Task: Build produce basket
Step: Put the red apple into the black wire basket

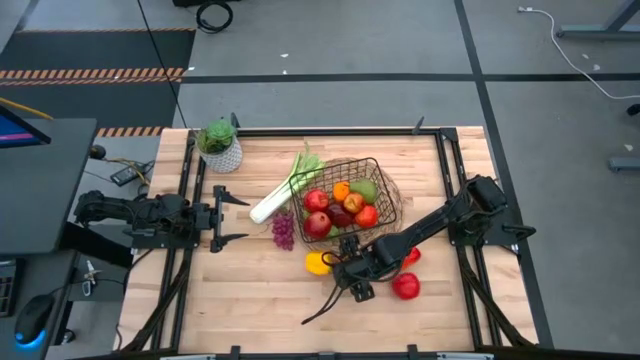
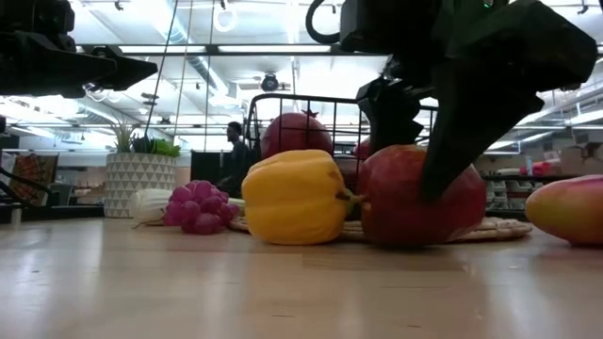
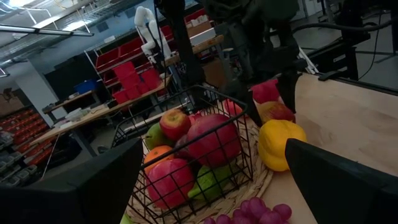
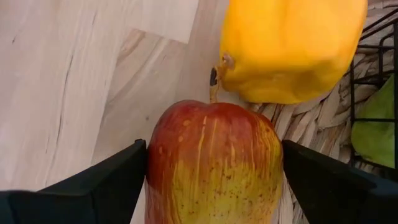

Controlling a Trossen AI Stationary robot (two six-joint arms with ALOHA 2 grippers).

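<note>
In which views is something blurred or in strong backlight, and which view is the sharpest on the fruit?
Low view: the right pincer is a dark silhouette against bright ceiling lights, and the near wooden table is soft. Left wrist view: the near purple grape bunch is blurred. Right wrist view: sharpest, showing speckles on the red-yellow apple beside the glossy yellow bell pepper.

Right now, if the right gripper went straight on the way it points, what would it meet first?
The red apple, which sits between the right gripper's open fingers already. Just beyond it lies the yellow pepper, though the gap between them is hard to judge.
</note>
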